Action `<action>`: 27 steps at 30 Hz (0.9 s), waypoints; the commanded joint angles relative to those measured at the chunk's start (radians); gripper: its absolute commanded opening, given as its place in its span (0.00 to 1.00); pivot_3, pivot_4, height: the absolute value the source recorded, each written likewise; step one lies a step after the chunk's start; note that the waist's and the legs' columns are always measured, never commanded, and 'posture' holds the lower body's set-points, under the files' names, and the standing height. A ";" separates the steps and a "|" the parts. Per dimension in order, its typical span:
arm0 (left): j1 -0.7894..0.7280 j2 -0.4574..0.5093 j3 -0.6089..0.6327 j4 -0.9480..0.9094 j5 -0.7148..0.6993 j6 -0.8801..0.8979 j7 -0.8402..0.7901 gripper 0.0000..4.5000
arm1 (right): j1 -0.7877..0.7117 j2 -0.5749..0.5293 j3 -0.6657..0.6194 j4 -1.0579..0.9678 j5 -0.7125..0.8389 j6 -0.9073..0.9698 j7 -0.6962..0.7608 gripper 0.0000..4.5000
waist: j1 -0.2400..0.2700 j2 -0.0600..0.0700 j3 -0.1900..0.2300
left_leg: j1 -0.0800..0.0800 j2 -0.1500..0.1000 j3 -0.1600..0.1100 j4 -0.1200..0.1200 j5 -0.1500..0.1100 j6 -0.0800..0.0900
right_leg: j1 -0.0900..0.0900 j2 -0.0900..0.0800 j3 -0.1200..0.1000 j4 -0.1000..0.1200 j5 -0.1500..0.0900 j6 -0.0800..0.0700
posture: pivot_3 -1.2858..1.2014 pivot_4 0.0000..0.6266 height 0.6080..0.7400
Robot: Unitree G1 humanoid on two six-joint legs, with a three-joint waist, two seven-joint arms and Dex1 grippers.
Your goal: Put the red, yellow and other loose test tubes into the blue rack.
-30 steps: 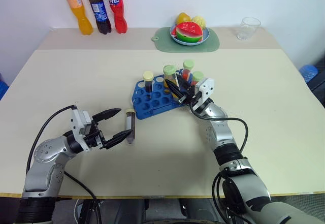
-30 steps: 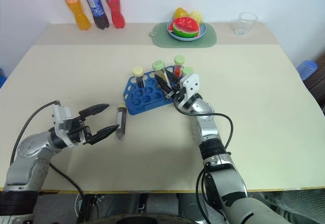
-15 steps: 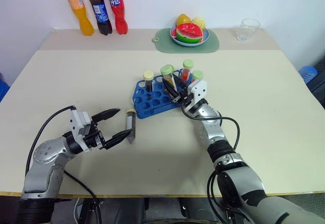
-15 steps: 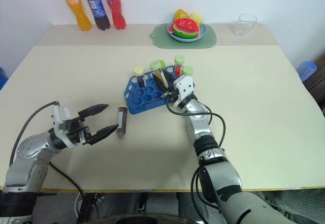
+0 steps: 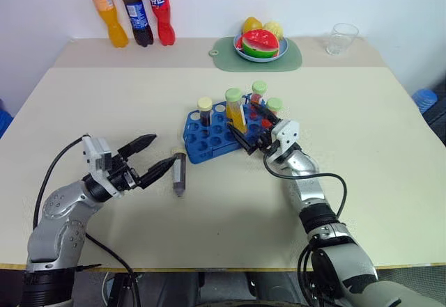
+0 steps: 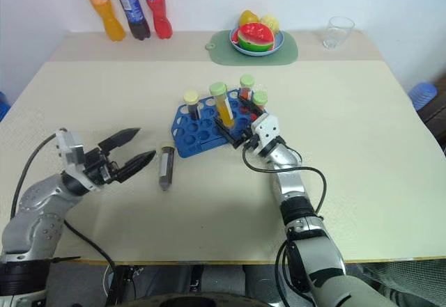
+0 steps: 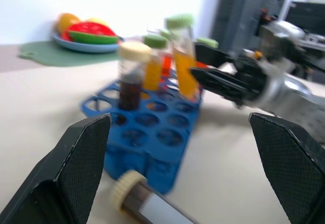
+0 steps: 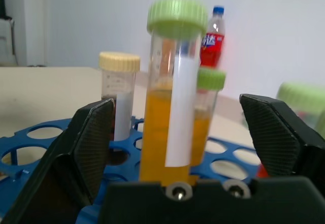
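— While the right tool (image 5: 247,125) sits at the near right corner of the blue rack (image 5: 209,137), is it clenched on anything?

— No, its fingers are spread, one on each side of the yellow tube with the white label (image 5: 235,110), which stands upright in the rack.

— And the dark brown tube (image 5: 179,173)?

— Lying on the table (image 5: 362,112), just near-left of the rack. The left tool (image 5: 153,159), fingers apart and grasping nothing, hovers left of it.

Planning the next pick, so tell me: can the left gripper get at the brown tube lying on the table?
Probably yes. The left gripper is open beside the brown tube, which lies loose in front of the blue rack with bare table between them.
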 commanded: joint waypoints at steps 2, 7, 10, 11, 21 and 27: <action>-0.014 0.004 0.028 -0.034 -0.031 0.016 0.010 1.00 | 0.037 -0.038 -0.012 -0.124 0.033 0.053 0.008 0.98 | 0.000 0.000 0.000 | 0.000 0.000 0.000 0.000 0.000 0.000 | 0.000 0.000 0.000 0.000 0.000 0.000 | 0.52 0.24 1.00; -0.004 -0.008 0.008 -0.024 -0.008 0.001 0.000 1.00 | 0.083 -0.060 0.024 -0.249 0.059 0.161 0.046 0.98 | -0.001 0.000 0.000 | 0.000 -0.002 0.000 0.000 0.000 0.000 | 0.000 0.001 0.000 0.000 0.000 0.000 | 0.52 0.24 1.00; -0.003 -0.010 0.003 -0.020 0.000 -0.002 -0.006 1.00 | 0.096 -0.077 0.053 -0.363 0.001 0.335 -0.012 0.98 | 0.001 0.000 0.000 | 0.000 -0.002 0.000 0.000 0.000 0.000 | 0.000 0.000 0.000 0.000 0.000 0.000 | 0.52 0.24 1.00; -0.003 -0.011 0.002 -0.017 0.003 -0.004 -0.008 1.00 | 0.098 -0.082 0.060 -0.410 0.003 0.415 -0.025 0.98 | 0.001 0.000 0.000 | 0.000 -0.002 0.000 0.000 0.000 0.000 | 0.000 0.000 0.000 0.000 0.000 0.000 | 0.52 0.24 1.00; 0.006 -0.021 -0.003 -0.013 0.026 -0.017 -0.023 1.00 | -0.046 -0.119 0.053 -0.575 0.052 0.953 -0.077 0.98 | 0.001 0.000 0.000 | 0.000 -0.002 0.000 0.000 0.000 0.000 | 0.000 0.000 0.000 0.000 0.000 -0.001 | 0.52 0.24 1.00; 0.018 -0.029 -0.003 -0.027 0.030 -0.019 -0.017 1.00 | -0.090 -0.132 0.050 -0.556 0.051 1.029 -0.078 0.98 | 0.004 0.000 0.000 | -0.001 -0.002 0.000 0.000 0.000 0.000 | -0.001 0.000 0.000 -0.001 0.000 0.000 | 0.52 0.24 1.00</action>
